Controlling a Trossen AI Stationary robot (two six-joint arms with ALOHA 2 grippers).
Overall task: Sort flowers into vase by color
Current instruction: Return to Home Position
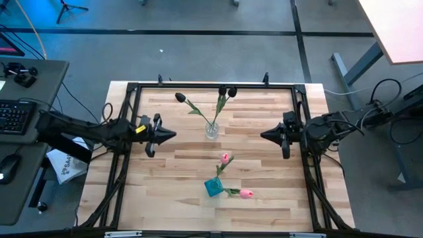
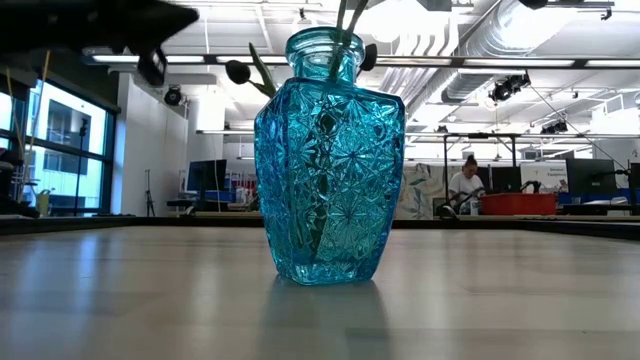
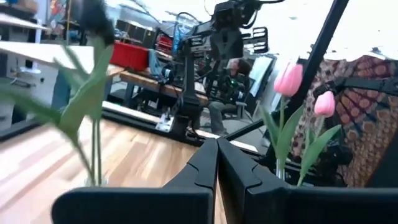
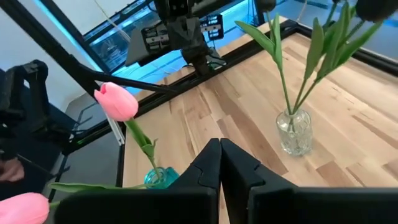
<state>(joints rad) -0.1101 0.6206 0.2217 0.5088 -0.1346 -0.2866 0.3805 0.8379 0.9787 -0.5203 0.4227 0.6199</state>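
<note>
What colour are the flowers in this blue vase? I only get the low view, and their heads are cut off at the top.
Observer: Pink. The high view shows two pink tulips leaning out of the blue vase.
Operator: And the dark blobs behind it?
Observer: Heads of three dark tulips, standing in a clear vase farther back.
Operator: Is anything holding them?
Observer: No. The left tool and right tool hover either side of the clear vase, both shut and empty.
</note>
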